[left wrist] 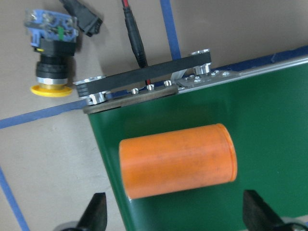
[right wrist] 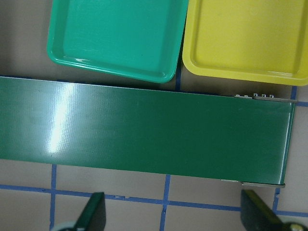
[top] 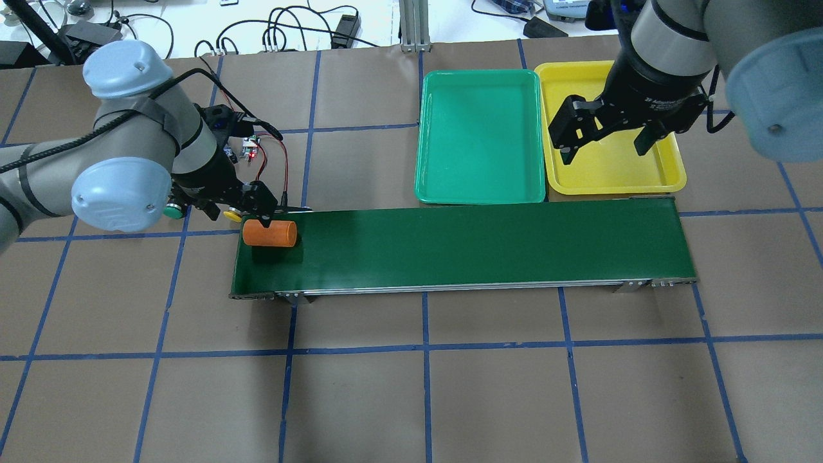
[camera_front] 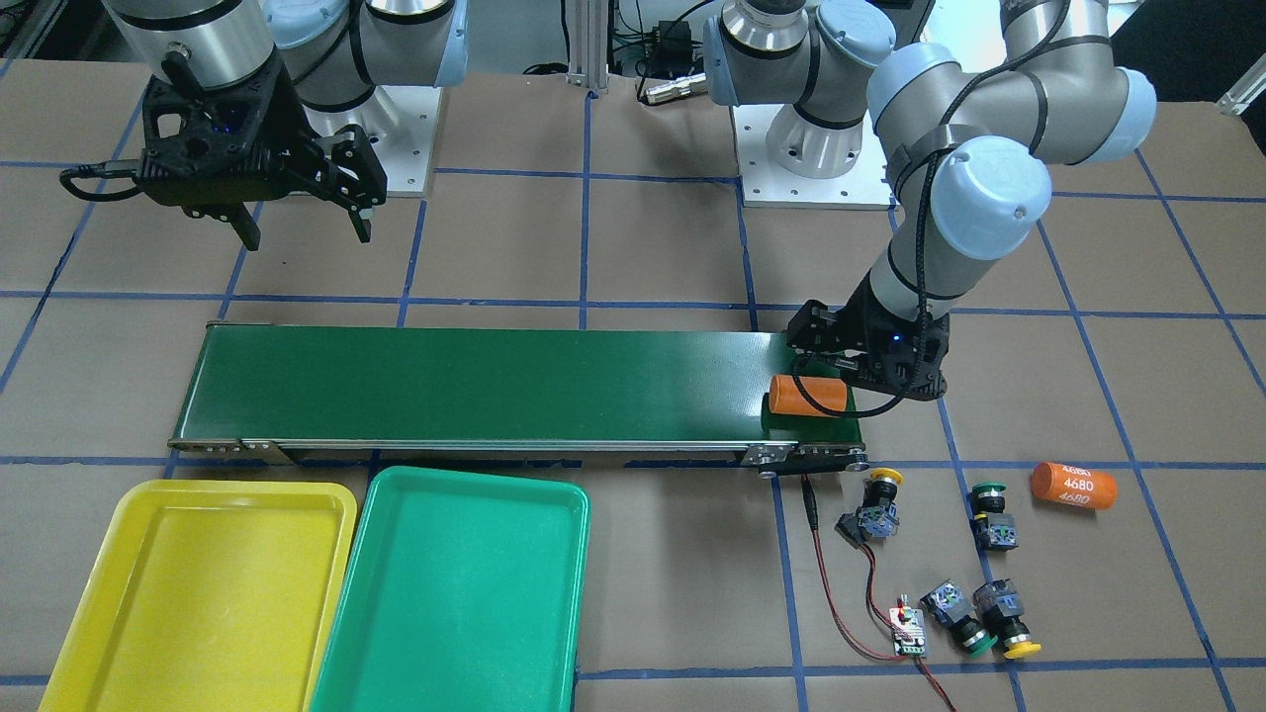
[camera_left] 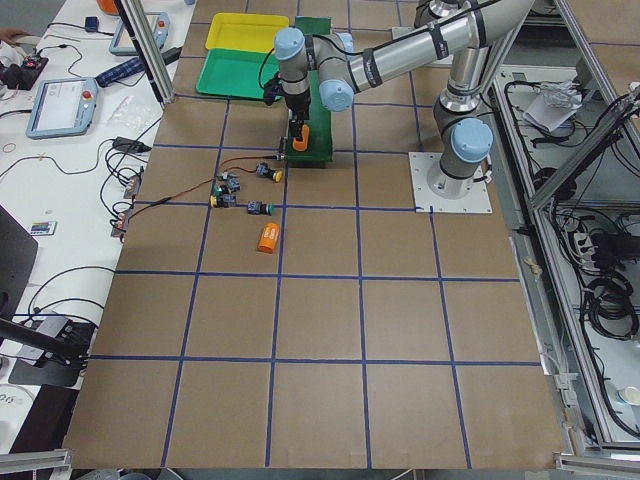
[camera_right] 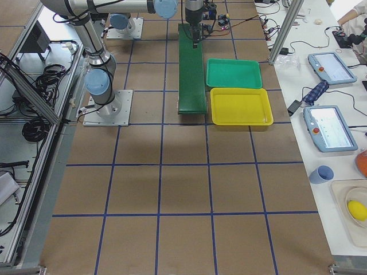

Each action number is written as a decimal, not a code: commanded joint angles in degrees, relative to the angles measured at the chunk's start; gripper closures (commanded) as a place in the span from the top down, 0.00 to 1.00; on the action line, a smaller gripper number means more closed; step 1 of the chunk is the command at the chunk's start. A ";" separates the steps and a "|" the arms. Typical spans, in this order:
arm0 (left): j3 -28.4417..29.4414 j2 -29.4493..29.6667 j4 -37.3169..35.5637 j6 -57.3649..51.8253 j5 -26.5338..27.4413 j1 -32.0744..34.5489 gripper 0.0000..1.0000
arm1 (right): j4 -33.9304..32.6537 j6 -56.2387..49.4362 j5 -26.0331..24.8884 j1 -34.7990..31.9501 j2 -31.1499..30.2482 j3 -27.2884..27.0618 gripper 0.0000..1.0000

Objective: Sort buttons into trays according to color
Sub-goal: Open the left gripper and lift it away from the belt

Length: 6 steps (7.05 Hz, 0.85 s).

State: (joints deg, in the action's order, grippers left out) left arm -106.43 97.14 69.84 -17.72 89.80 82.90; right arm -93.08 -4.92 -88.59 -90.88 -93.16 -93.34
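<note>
Broadly, the paper-covered table (camera_front: 643, 247) carries a long dark-green conveyor belt (camera_front: 495, 386) across its middle. The yellow tray (camera_front: 237, 487) and the green tray (camera_front: 475, 475) lie side by side along the belt's long edge on the operators' side, at the end nearer the right arm. The right gripper (top: 604, 151) hangs high near that end, its jaws spread with nothing between them. The left gripper (left wrist: 175, 219) is low over the belt's opposite end, jaws spread wide above an orange cylinder (camera_front: 806, 394) that lies on its side on the belt. A second orange cylinder (camera_front: 1073, 485) rests on the table beyond that end. The four buttons lie there too, well apart from the trays: one yellow button (camera_front: 875, 499) just beside the belt's corner, one green button (camera_front: 992, 514) near it, and a green button (camera_front: 957, 618) and yellow button (camera_front: 1007, 618) close together beside a small circuit board (camera_front: 908, 633).
</note>
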 commanded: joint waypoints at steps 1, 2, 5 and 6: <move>5.33 1.11 1.18 -4.22 0.12 -10.24 1.00 | 0.00 0.00 0.00 0.00 0.00 0.00 1.00; 6.75 2.43 0.40 -7.56 0.11 -14.82 1.00 | 0.00 0.00 0.00 0.00 0.00 0.00 1.00; 7.55 10.67 -10.98 -21.34 0.64 -22.92 1.00 | 0.00 0.00 -0.09 0.17 0.09 0.00 1.00; 7.90 14.27 -12.52 -24.87 0.64 -24.17 1.00 | 0.00 0.00 -0.17 0.09 0.09 0.00 1.00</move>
State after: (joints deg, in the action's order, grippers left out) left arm -98.89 107.35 60.72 -37.90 90.41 61.17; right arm -93.08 -4.92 -88.67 -90.77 -93.11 -93.34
